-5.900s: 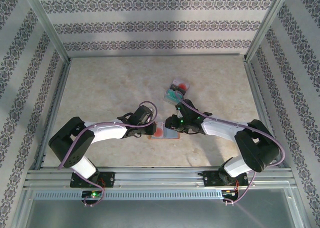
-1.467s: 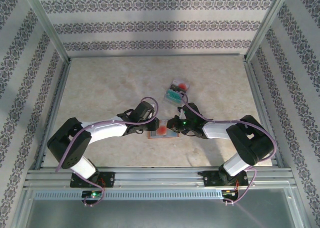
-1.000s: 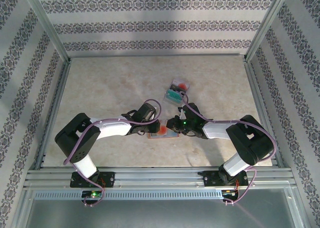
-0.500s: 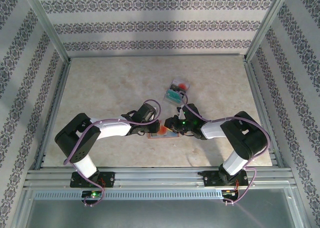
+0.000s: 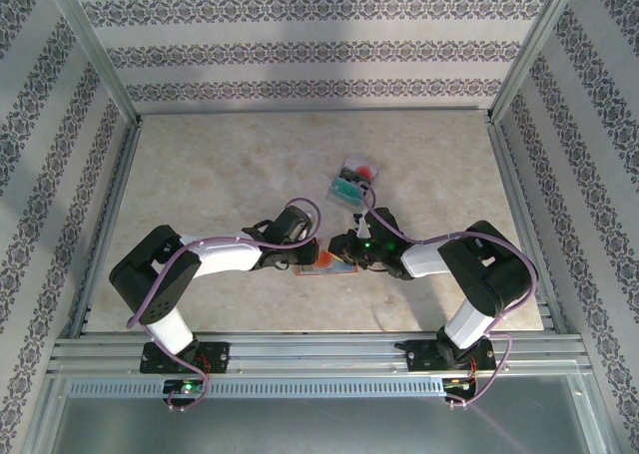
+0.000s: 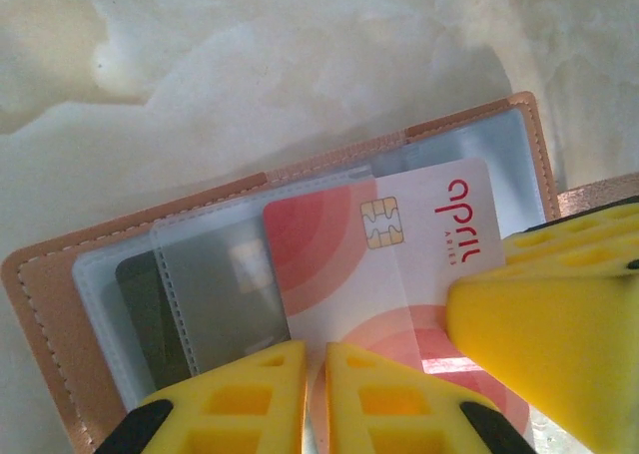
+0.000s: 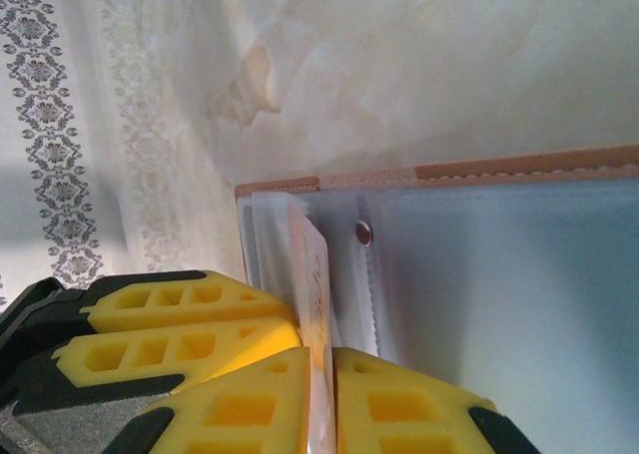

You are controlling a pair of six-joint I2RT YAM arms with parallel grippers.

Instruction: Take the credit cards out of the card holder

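Now the right gripper has its two yellow fingers still slightly open around the red card, which is seen edge-on between them. The left gripper has its fingers drawn almost together, tips down at the near edge of the card holder. Whether they nip the clear sleeve or merely pin it cannot be told.

Over the last second and a half the right arm's elbow has folded in toward the holder, while both wrists have stayed over it. The holder has not shifted on the table, and less red shows between the grippers from above. That reads as a grip under way but not finished. One long half of the card still lies under the clear sleeve, and the lettered half is bare.

From the left wrist, the card's long axis runs away from the left fingers toward the holder's far stitched edge, slightly tilted, with the chip end farthest. The holder lies open and flat, its length running from one gripper to the other.

A dark card still sits in another sleeve. A small clear box of red and green things lies farther up the table.
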